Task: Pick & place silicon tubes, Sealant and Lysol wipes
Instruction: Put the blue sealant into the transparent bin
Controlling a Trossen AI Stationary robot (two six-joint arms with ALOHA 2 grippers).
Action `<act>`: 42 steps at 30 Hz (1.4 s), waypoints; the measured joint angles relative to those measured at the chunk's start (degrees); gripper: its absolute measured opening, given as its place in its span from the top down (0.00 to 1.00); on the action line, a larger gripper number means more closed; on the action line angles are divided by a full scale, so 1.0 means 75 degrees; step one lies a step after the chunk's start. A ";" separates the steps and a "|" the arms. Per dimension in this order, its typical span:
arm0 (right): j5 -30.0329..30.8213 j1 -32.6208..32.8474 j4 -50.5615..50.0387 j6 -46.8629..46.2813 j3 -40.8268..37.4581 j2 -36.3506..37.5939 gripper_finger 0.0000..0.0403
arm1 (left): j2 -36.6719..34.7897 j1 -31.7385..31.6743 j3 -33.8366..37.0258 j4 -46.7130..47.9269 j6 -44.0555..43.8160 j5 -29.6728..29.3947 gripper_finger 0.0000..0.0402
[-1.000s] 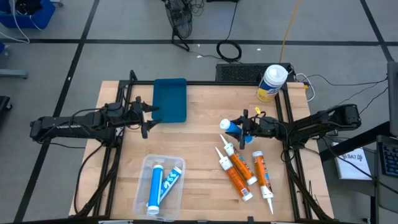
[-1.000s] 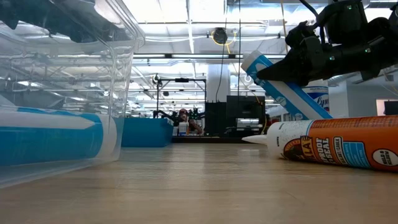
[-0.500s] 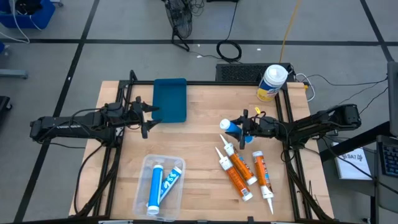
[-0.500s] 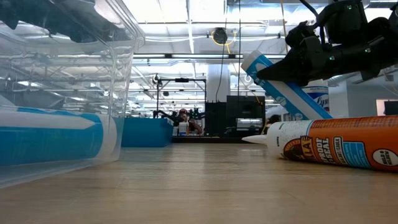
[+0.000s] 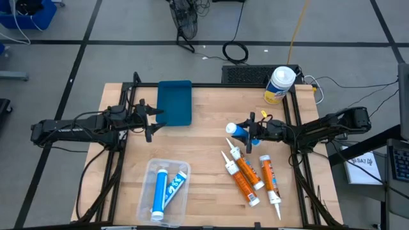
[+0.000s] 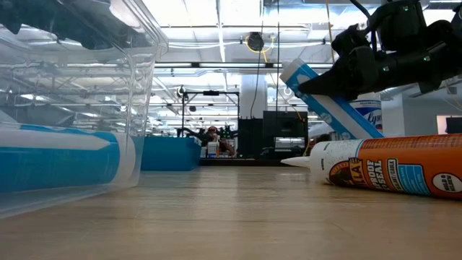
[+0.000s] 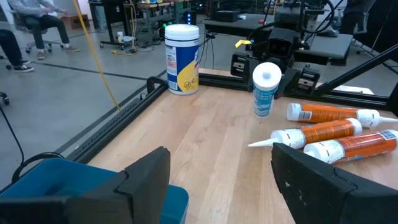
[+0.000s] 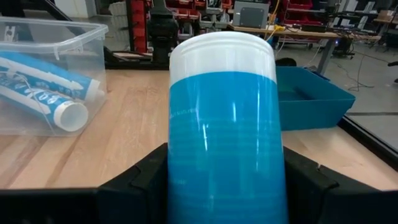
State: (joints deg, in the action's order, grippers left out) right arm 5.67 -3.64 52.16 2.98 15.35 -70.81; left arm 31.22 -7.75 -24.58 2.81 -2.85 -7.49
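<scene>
My right gripper [image 5: 248, 131] is shut on a blue silicone tube [image 5: 235, 130] with a white end, right of the table's middle. Three orange sealant tubes [image 5: 246, 174] with white nozzles lie flat on the wood just nearer than it. The Lysol wipes [image 5: 280, 84] canister stands upright on its base at the table's far right corner. My left gripper [image 5: 153, 121] hangs open over the left part of the table, beside a blue tray [image 5: 174, 102], and holds nothing. Two more blue tubes [image 5: 163, 190] lie in a clear container. My right gripper pinches the tube's blue body [image 8: 224, 155] between its two fingers [image 8: 134, 186], below the white end. The fingers come level from the table's right and lie across the tube. The tube is tilted, white end [image 6: 292, 71] up and leaning left. An orange tube hides its lower end in the low view.
The clear container [image 5: 148, 171] stands near the front edge, left of middle. The blue tray lies at the far edge. A black frame rail [image 5: 297, 115] runs along the table's right side. Bare wood [image 5: 204, 134] lies between the two grippers.
</scene>
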 joint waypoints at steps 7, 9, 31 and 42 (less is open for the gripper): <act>-0.0003 0.0000 -0.0044 0.0184 0.0000 0.0000 0.49 | -0.0006 0.0000 -0.0003 -0.0625 -0.0108 -0.0003 0.32; -0.0003 0.0000 -0.0100 0.0184 0.0000 0.0002 0.49 | -0.0001 0.0000 -0.0003 -0.0825 -0.0099 -0.0002 0.32; -0.0612 -0.0023 0.1321 0.0504 0.0543 -0.0837 0.49 | 0.1189 0.0003 -0.0003 -0.1629 0.0112 0.0000 0.32; -0.2484 -0.0293 0.1410 0.1363 0.2628 -0.2313 0.49 | 0.3484 0.0004 -0.0003 -0.4253 0.0533 0.0307 0.32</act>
State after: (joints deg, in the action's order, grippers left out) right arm -12.96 -5.84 62.74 13.21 35.06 -88.15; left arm 57.35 -7.72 -24.60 -29.09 1.15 -5.19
